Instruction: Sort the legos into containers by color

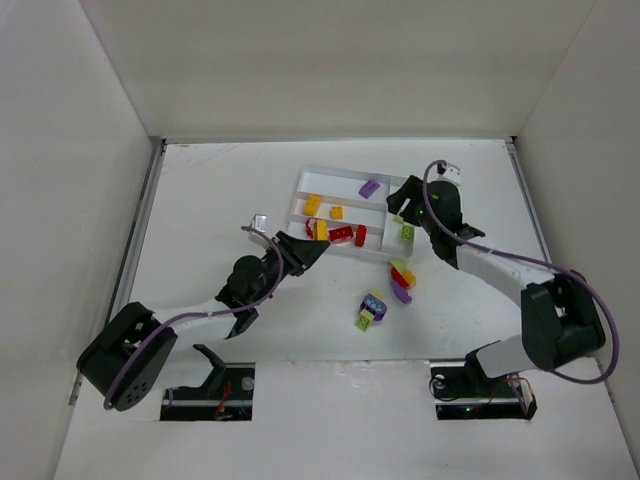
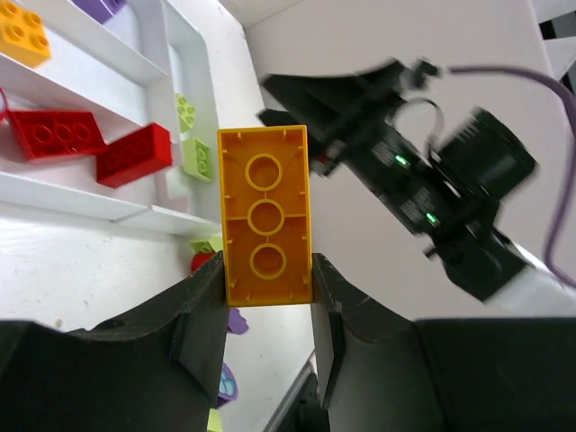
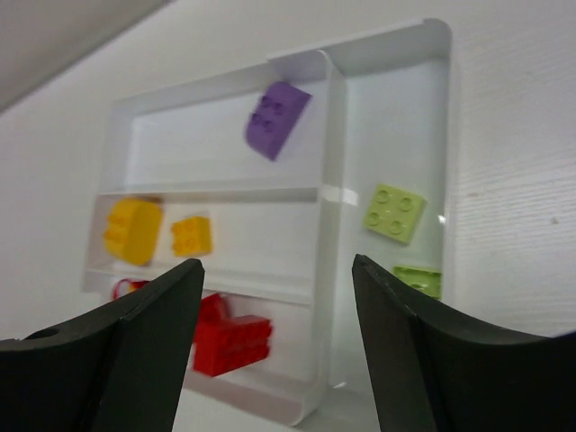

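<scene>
Surface: white table (image 1: 200,200), boxed in by plain white walls (image 1: 60,150) at 9, 12 and 3 o'clock.
Tray: white tray (image 1: 340,171) lying flat toward 12 o'clock on the table, with three long slots side by side and one crosswise slot at its 3 o'clock end.
Far slot: one purple brick (image 3: 274,117), alone, toward the 3 o'clock end.
Middle slot: two yellow bricks (image 3: 133,229), near each other in the 9 o'clock half.
Near slot: at least two red bricks (image 2: 54,135), side by side.
End slot: two lime green bricks (image 3: 394,212), a little apart.
Held piece: long orange brick (image 2: 265,216), standing upright, its hollow underside with three rings facing the wrist camera.
Left gripper (image 2: 267,270): clenched on the lower end of the orange brick, one finger on each long side, at the tray's 8 o'clock corner in the overhead view.
Right gripper (image 3: 276,270): fingers spread wide with nothing between them, at the tray's 3 o'clock end by the crosswise slot.
Loose bricks (image 1: 402,275): a red, yellow, green and purple cluster on the table at 5 o'clock of the tray, near its rim.
Second cluster (image 1: 372,308): purple and green pieces, farther out toward 6 o'clock.
</scene>
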You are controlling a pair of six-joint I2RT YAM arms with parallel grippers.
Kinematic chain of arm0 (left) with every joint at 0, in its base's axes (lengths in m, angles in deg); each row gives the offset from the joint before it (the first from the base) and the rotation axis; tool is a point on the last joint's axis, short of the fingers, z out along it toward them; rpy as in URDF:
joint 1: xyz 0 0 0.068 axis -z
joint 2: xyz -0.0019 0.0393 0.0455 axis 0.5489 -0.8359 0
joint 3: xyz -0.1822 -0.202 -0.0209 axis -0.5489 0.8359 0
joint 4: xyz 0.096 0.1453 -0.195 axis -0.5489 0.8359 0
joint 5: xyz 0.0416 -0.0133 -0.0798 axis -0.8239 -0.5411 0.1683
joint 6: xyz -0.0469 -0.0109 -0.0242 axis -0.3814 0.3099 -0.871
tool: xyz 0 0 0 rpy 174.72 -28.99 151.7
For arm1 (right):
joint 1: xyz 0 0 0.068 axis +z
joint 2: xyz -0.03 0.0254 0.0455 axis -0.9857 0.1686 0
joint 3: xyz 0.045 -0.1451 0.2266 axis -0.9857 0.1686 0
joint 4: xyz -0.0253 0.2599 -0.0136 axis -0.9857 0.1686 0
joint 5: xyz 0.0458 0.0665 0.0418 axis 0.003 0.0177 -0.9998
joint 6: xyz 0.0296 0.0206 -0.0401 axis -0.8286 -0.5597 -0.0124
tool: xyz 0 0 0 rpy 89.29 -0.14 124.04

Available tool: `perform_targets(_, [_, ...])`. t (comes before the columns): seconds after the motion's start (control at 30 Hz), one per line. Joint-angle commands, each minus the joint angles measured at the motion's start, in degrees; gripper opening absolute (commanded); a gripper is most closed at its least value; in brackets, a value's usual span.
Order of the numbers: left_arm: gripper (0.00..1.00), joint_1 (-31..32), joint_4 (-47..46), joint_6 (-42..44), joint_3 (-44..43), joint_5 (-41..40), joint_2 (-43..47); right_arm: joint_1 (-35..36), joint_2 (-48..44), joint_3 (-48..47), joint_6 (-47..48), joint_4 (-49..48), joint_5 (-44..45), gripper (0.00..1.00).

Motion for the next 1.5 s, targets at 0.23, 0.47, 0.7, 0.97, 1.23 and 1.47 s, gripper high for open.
perform_targets(0.23, [0.16,-5.08,21.35,0.95,-19.92,-1.15,-9.88,5.01,-15.83,13.59,-4.53,-8.64,-3.94,0.73])
perform_targets(0.47, [0.16,-5.61,50.82,18.07,-40.93,-6.95,-19.9,6.77,-26.12,18.86,-3.83,-6.0,-3.23,0.73])
perform_targets(0.7, [0.16,-3.67,68.75,34.52,-61.23,-4.34,-32.02,7.3,-27.28,20.98,-3.65,-7.14,-1.65,0.73])
perform_targets(0.97, [0.16,-3.67,77.21,40.86,-75.13,2.7,-43.02,7.65,-28.77,22.03,-4.0,-7.76,-1.12,0.73])
perform_targets(1.23, [0.17,-3.5,80.64,40.69,-82.08,10.08,-48.3,7.65,-28.24,21.86,-4.09,-7.76,-1.03,0.74])
perform_targets(1.47, [0.18,-3.32,83.89,42.97,-86.22,11.32,-51.46,7.65,-28.06,21.86,-4.09,-8.11,-1.03,0.74])
